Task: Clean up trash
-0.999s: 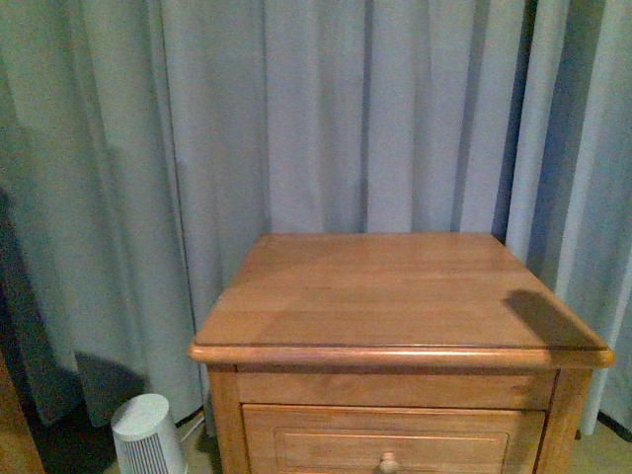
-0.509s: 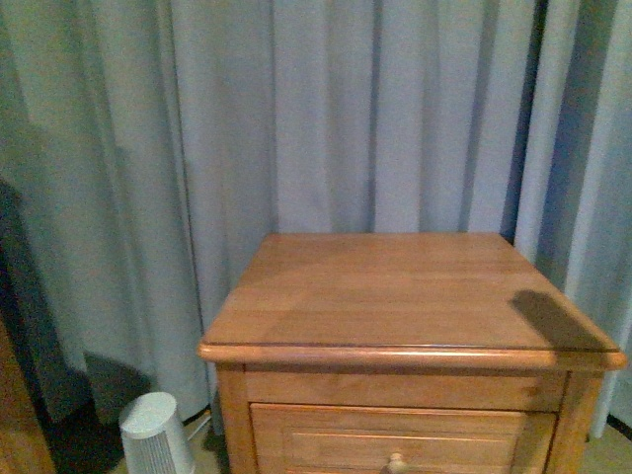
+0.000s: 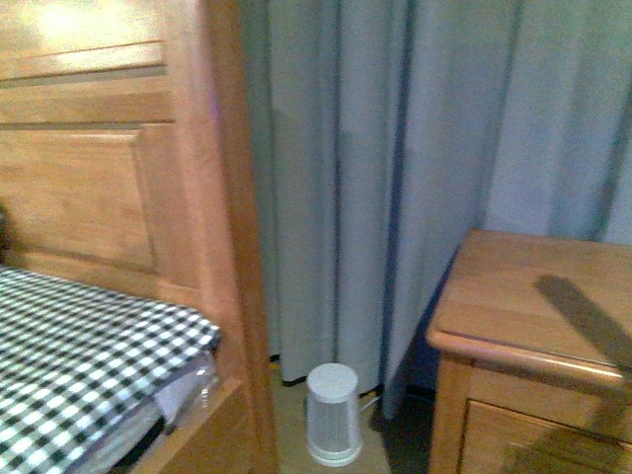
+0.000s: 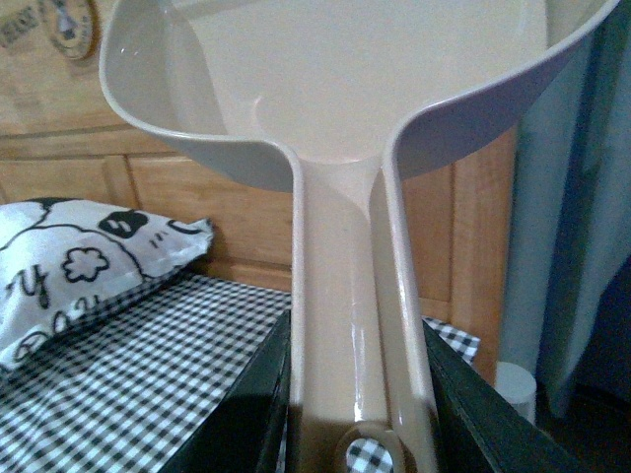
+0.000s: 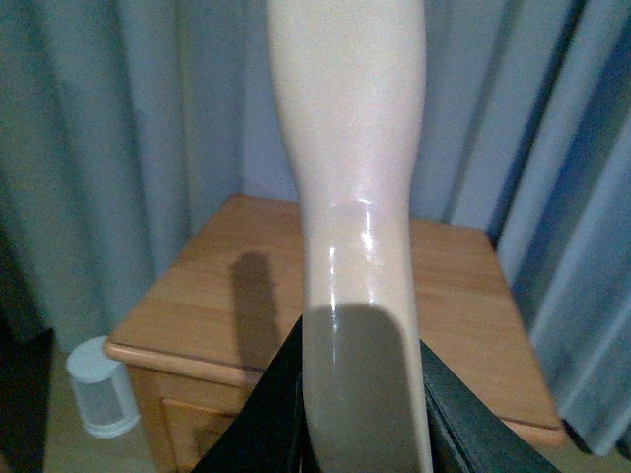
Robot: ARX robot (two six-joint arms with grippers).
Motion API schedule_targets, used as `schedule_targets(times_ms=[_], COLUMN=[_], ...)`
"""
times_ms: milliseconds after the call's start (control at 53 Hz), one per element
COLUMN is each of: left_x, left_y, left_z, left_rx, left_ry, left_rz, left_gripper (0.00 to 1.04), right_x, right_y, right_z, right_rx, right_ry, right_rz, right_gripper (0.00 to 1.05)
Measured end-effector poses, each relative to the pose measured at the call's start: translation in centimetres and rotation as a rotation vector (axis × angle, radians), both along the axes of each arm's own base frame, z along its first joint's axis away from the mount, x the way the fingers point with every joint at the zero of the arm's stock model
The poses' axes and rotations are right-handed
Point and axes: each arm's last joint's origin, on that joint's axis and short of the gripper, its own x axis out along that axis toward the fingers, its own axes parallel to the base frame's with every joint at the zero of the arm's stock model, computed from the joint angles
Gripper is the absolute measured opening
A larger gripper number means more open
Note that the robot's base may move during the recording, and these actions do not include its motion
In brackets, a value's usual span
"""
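Bedroom, grey-blue curtains (image 3: pixel 395 148) behind. The left claw (image 4: pixel 355 419) clamps the dustpan (image 4: pixel 335 79) by its handle, checked bedsheet (image 4: pixel 148 374) beneath, printed pillow (image 4: pixel 79 256) beyond; the right claw (image 5: pixel 360 424) grips a beige handle (image 5: pixel 350 148) above the nightstand (image 5: pixel 325 286). The trash shows in no view; probably light, soft and skittish, so sweep it into the pan rather than pinch.
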Motion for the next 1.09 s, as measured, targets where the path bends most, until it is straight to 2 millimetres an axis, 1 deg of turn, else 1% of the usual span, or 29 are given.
schedule_targets(times_ms=[1093], left_x=[0.00], left_y=[0.06], left_z=[-0.10], left_rx=[-0.006], left_ry=[0.003], left_rz=[0.016], left_gripper=[0.28], right_x=[0.03], right_y=[0.05], right_z=[-0.15], right_rx=[-0.009], right_ry=[0.005], right_rz=[0.011], right_gripper=[0.19])
